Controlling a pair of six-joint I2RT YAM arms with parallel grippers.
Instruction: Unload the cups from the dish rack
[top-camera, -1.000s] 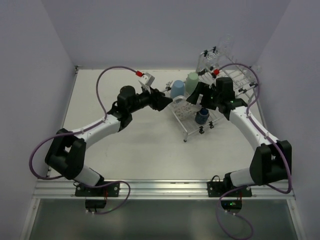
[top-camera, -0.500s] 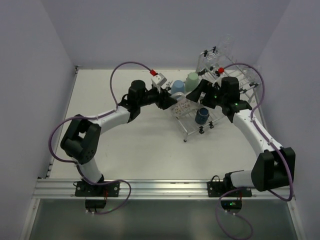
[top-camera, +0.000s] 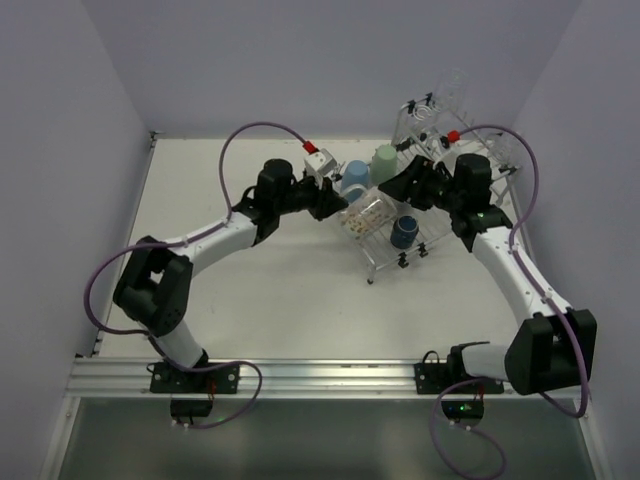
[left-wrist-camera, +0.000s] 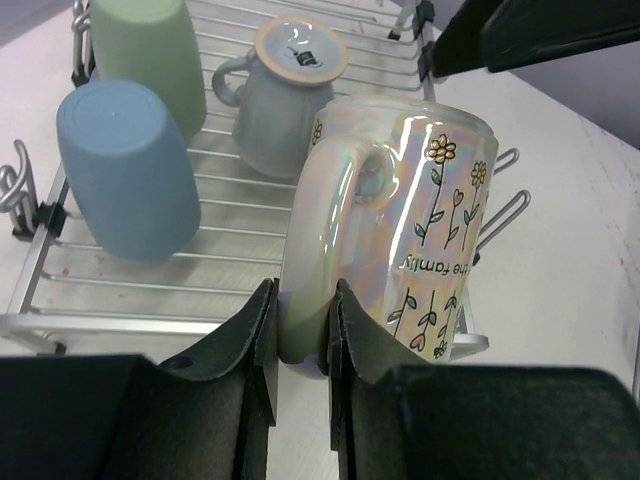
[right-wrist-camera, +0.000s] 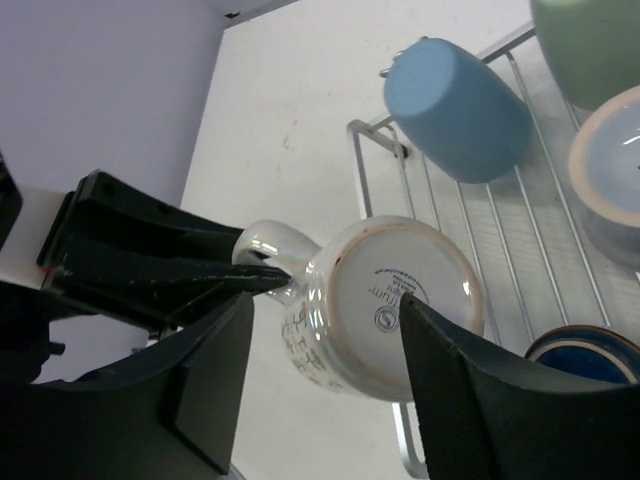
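Pearly flowered mug (left-wrist-camera: 400, 250) sits upside down at the rack's (left-wrist-camera: 230, 265) front edge, its handle pinched between the left gripper's (left-wrist-camera: 300, 340) narrowed fingers. The right gripper (right-wrist-camera: 325, 300) hangs part open over the mug's base, holding nothing. The step in hand looks like lifting this mug out. Next it must rise clear of the rods, then travel to the table (top-camera: 260, 290).
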